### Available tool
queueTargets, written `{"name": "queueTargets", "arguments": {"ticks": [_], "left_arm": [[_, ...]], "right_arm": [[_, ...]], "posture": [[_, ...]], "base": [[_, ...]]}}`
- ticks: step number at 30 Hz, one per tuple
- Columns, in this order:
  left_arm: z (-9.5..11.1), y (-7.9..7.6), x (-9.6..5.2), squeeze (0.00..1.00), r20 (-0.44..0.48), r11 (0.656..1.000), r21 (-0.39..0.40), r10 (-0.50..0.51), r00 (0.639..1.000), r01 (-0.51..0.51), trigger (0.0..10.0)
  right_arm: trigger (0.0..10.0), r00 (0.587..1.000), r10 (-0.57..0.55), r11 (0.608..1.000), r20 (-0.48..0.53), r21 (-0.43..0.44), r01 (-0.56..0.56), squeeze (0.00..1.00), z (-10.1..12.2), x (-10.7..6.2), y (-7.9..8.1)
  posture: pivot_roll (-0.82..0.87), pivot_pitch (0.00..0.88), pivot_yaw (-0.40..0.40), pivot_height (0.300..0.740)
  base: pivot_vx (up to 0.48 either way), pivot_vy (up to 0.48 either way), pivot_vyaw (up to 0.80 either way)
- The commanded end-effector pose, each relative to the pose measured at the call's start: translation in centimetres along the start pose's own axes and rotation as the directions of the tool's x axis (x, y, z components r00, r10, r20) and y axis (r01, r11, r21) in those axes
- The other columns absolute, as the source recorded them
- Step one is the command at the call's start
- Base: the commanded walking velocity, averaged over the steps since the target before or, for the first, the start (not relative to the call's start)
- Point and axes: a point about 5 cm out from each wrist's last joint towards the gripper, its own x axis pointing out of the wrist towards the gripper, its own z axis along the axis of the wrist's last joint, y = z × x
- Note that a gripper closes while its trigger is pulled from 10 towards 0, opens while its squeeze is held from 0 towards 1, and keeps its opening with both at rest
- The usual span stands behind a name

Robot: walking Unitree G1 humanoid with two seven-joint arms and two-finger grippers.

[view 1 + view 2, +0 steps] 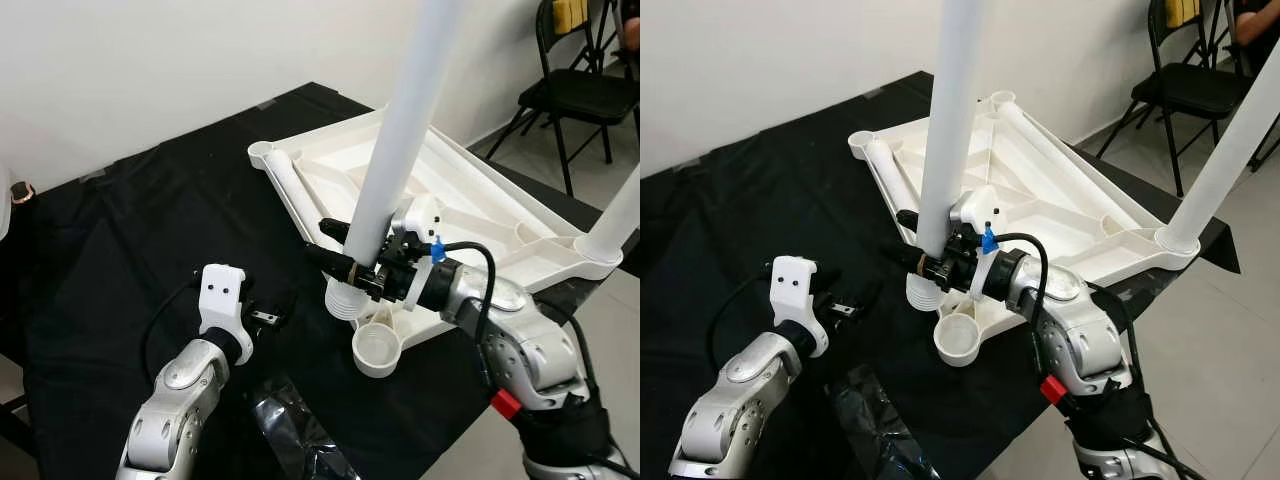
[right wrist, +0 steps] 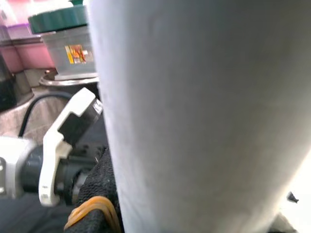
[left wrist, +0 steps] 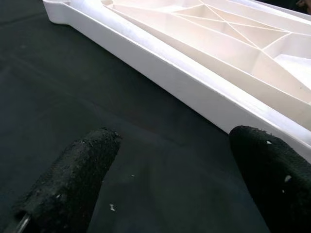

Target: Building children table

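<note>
Clearly mid-way through fitting a leg: upturned white tabletop (image 1: 470, 205) lying underside-up on the black cloth (image 1: 130, 230), one table leg (image 1: 622, 215) already standing in the socket at its right corner, another lying flat along the left edge (image 1: 290, 185). Right gripper (image 1: 352, 262) clamped around the lower end of a long white leg (image 1: 400, 140), fingers closed on it just above its ribbed foot, the foot at the tabletop's near corner beside an empty round socket (image 1: 376, 349). Leg held nearly upright, leaning a little. Cannot tell whether the ribbed end is already seated in a socket or only resting against the corner.

Left gripper (image 1: 268, 316) low over the cloth just left of that corner, fingers (image 3: 73, 182) spread apart and holding nothing, with the tabletop's rim (image 3: 194, 87) close ahead.

Next, probably: straighten the leg over its socket, press and turn it home, with the free gripper steadying the rim so the top does not slide on the cloth.
</note>
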Motion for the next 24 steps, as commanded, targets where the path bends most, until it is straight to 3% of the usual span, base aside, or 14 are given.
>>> {"name": "queueTargets", "arguments": {"ticks": [1,19,24], "left_arm": [[-0.30,0.49,-0.40,0.00,-0.021,1.000,0.014,0.018,1.000,-0.017,10.0],[-0.21,0.38,-0.19,0.00,-0.016,1.000,0.018,0.026,1.000,-0.026,10.0],[-0.26,0.60,-0.08,0.00,-0.012,0.998,0.039,0.049,0.999,-0.049,10.0]], "right_arm": [[10.0,1.000,0.016,1.000,0.011,-0.005,-0.016,0.00,0.18,-0.01,0.13],[10.0,1.000,-0.003,1.000,0.019,-0.014,0.004,0.00,0.48,-0.13,-0.30],[10.0,1.000,-0.015,1.000,0.023,-0.016,0.015,0.00,0.55,-0.06,-0.47]], "posture": [[-0.02,0.146,0.076,0.740],[-0.02,0.141,0.075,0.740],[-0.02,0.141,0.073,0.740]], "base": [[0.000,0.000,0.00],[-0.239,0.000,0.00],[0.000,0.000,0.00]]}}
